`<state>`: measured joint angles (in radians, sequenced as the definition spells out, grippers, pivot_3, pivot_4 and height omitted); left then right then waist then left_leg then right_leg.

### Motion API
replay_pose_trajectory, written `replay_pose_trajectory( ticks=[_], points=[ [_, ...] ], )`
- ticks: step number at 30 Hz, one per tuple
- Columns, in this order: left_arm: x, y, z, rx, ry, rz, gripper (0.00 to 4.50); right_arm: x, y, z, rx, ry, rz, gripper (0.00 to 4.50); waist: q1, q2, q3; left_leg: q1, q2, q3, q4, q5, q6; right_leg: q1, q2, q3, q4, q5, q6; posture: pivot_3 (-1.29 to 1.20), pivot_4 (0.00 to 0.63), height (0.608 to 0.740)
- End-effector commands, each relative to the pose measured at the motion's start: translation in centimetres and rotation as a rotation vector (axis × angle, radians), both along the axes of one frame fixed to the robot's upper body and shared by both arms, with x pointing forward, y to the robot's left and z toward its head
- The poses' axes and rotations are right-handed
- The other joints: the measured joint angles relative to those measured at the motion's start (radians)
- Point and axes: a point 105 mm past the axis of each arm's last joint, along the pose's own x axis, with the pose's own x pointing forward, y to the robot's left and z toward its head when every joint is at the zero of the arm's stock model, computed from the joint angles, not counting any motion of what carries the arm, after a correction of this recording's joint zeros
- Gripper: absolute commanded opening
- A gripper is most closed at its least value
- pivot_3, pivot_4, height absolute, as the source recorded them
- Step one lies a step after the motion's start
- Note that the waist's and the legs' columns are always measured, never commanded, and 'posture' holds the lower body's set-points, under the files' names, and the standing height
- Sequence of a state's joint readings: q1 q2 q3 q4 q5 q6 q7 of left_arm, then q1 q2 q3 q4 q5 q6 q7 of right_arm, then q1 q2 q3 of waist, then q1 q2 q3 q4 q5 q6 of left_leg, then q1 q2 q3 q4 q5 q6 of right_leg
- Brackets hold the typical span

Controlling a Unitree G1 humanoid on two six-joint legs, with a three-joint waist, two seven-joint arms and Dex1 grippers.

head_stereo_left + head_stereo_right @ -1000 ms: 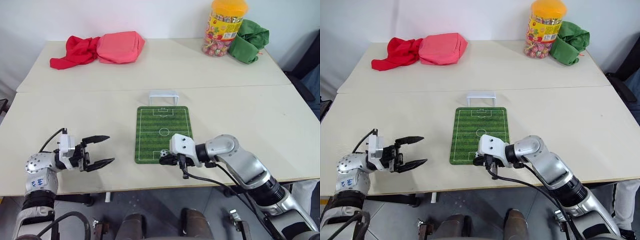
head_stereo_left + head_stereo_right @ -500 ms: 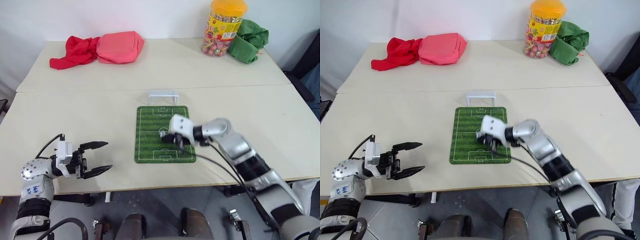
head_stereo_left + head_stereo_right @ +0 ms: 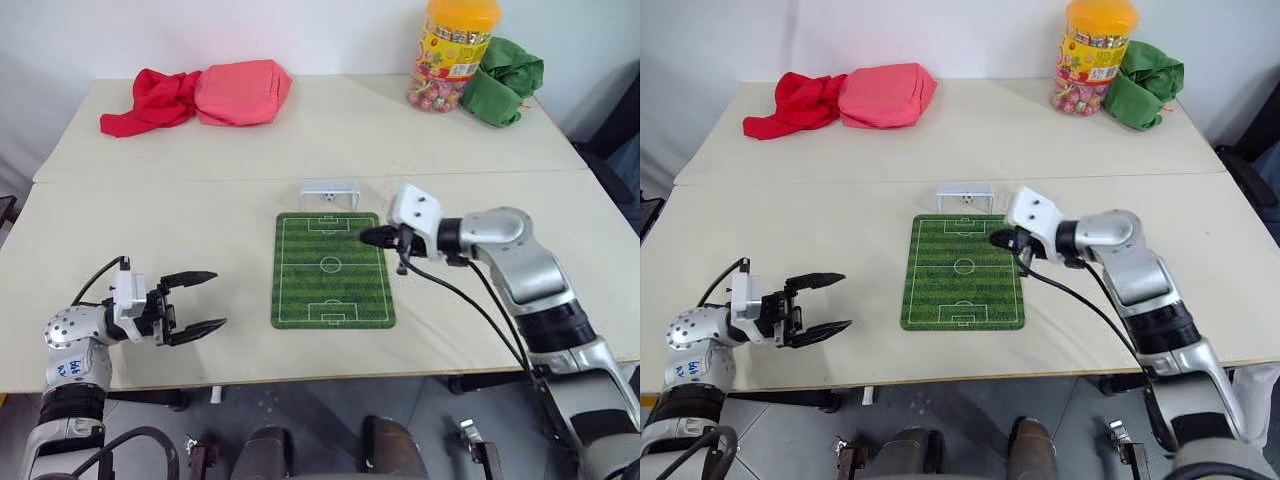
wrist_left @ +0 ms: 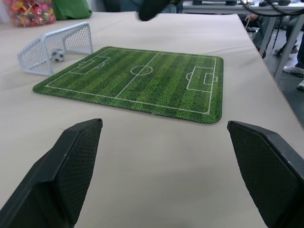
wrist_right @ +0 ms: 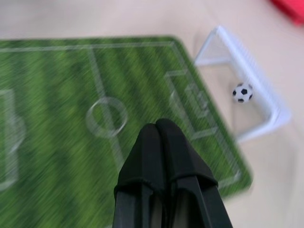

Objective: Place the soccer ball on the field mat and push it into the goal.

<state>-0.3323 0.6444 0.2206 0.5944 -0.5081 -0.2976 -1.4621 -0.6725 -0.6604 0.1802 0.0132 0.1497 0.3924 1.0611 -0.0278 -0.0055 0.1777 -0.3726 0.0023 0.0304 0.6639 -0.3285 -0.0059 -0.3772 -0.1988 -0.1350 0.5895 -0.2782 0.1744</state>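
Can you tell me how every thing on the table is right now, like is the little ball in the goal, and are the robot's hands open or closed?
Tiny white soccer ball with black patches: inside the goal.
Small white goal frame with netting: upright at the mat's far end.
Flat green striped field mat: lying flat.
Left end effector: open, holding nothing.
Right end effector: shut, holding nothing.
Candy jar with orange lid: upright, lid on.
Red cloth: crumpled.
Green cloth: crumpled.

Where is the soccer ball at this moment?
The soccer ball lies inside the goal, at the far end of the field mat, off the mat itself.
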Motion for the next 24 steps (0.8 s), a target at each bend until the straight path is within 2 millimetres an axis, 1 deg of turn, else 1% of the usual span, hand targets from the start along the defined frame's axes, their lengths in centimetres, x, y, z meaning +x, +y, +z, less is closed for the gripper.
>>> replay_pose_trajectory(
  ticks=[1, 2, 3, 5, 6, 7, 9, 11, 14, 15, 18, 20, 24],
  points=[
    [1.0, 1.1, 0.9, 0.002, -0.021, 0.090, 4.50, -0.7, -3.0, 0.6, 0.005, 0.009, -0.040, 0.18, 0.000, 0.000, 0.000, 0.000, 0.000, 0.000, 0.000, 0.000, 0.000, 0.000, 0.000, 0.000, 0.000, 0.000, 0.000, 0.00, 0.150, 0.740],
    [1.4, 1.5, 1.2, -0.012, -0.027, 0.130, 4.50, -0.7, -4.2, 0.3, 0.004, 0.020, -0.068, 0.37, 0.002, 0.000, 0.000, 0.000, 0.000, 0.001, 0.001, 0.000, 0.000, 0.000, 0.000, 0.000, 0.000, 0.000, 0.000, 0.00, 0.150, 0.740],
    [1.8, 1.7, 1.4, -0.022, -0.029, 0.157, 4.50, -0.7, -5.0, 0.1, 0.004, 0.024, -0.085, 0.60, 0.001, 0.000, 0.000, 0.000, 0.000, 0.001, 0.001, 0.000, 0.000, 0.000, 0.000, 0.000, 0.000, 0.000, 0.000, 0.00, 0.150, 0.740],
    [2.9, 2.5, 1.8, -0.032, -0.037, 0.255, 4.50, -0.9, -6.4, 0.3, 0.073, 0.016, -0.099, 1.26, 0.001, -0.001, 0.001, 0.001, 0.000, 0.001, 0.001, 0.000, 0.000, 0.000, 0.000, 0.001, 0.000, 0.000, 0.000, 0.00, 0.150, 0.740],
    [3.2, 2.9, 2.3, -0.038, -0.058, 0.289, 4.50, -1.7, -7.0, 0.3, 0.128, 0.040, -0.072, 1.53, 0.001, -0.001, 0.001, 0.001, 0.001, 0.001, 0.001, 0.000, 0.000, 0.000, 0.000, 0.000, 0.000, 0.000, 0.000, 0.00, 0.150, 0.740],
    [3.3, 3.2, 2.6, -0.037, -0.082, 0.317, 4.50, -2.4, -7.6, 0.2, 0.166, 0.051, -0.043, 1.93, 0.002, -0.001, 0.001, 0.001, 0.001, 0.002, 0.001, 0.000, 0.000, 0.000, 0.000, 0.001, 0.000, 0.000, 0.000, 0.00, 0.150, 0.740],
    [3.1, 3.7, 3.2, -0.061, -0.097, 0.332, 4.50, -3.1, -8.6, -0.4, 0.168, 0.050, -0.028, 2.65, 0.000, -0.001, 0.001, 0.001, 0.001, 0.002, 0.000, 0.000, 0.000, 0.001, 0.000, 0.000, 0.000, 0.000, 0.000, 0.00, 0.150, 0.740],
    [2.9, 4.0, 3.4, -0.076, -0.103, 0.341, 4.50, -3.4, -9.5, -1.0, 0.147, 0.066, -0.028, 3.31, -0.003, -0.001, 0.001, 0.001, 0.001, 0.003, 0.000, 0.000, 0.000, 0.001, 0.000, 0.000, -0.001, 0.000, 0.000, 0.00, 0.150, 0.740],
    [1.8, 5.5, 3.8, -0.070, -0.107, 0.373, 4.50, -4.0, -12.0, -1.5, 0.166, 0.080, -0.051, 4.37, -0.003, -0.001, 0.001, 0.002, 0.002, 0.004, 0.000, 0.000, 0.000, 0.001, 0.000, 0.001, -0.001, 0.000, 0.000, 0.00, 0.150, 0.740],
    [1.6, 5.9, 3.9, -0.069, -0.104, 0.385, 4.50, -3.9, -12.7, -1.5, 0.173, 0.073, -0.062, 4.44, -0.003, -0.001, 0.001, 0.003, 0.002, 0.004, 0.000, 0.000, 0.000, 0.001, 0.000, 0.001, 0.000, 0.000, 0.000, 0.00, 0.150, 0.740],
    [0.8, 7.4, 4.2, -0.070, -0.096, 0.419, 4.50, -3.2, -14.8, -1.2, 0.199, 0.024, -0.146, 4.44, -0.001, -0.001, 0.001, 0.003, 0.002, 0.004, 0.001, 0.000, 0.000, 0.001, 0.000, 0.001, 0.000, 0.000, 0.000, 0.00, 0.150, 0.740],
    [0.8, 8.1, 4.5, -0.076, -0.101, 0.444, 4.50, -2.8, -15.8, -1.2, 0.216, 0.007, -0.179, 4.44, -0.001, -0.001, 0.001, 0.003, 0.002, 0.005, 0.001, 0.000, 0.000, 0.001, 0.000, 0.001, 0.000, 0.000, 0.000, 0.00, 0.150, 0.740],
    [0.6, 8.6, 4.6, -0.099, -0.084, 0.458, 4.50, -1.9, -17.1, -1.9, 0.212, 0.005, -0.262, 4.44, 0.001, -0.001, 0.001, 0.003, 0.002, 0.005, 0.002, 0.000, 0.000, 0.001, 0.000, 0.001, 0.000, 0.000, 0.000, 0.00, 0.150, 0.740]
  ],
)
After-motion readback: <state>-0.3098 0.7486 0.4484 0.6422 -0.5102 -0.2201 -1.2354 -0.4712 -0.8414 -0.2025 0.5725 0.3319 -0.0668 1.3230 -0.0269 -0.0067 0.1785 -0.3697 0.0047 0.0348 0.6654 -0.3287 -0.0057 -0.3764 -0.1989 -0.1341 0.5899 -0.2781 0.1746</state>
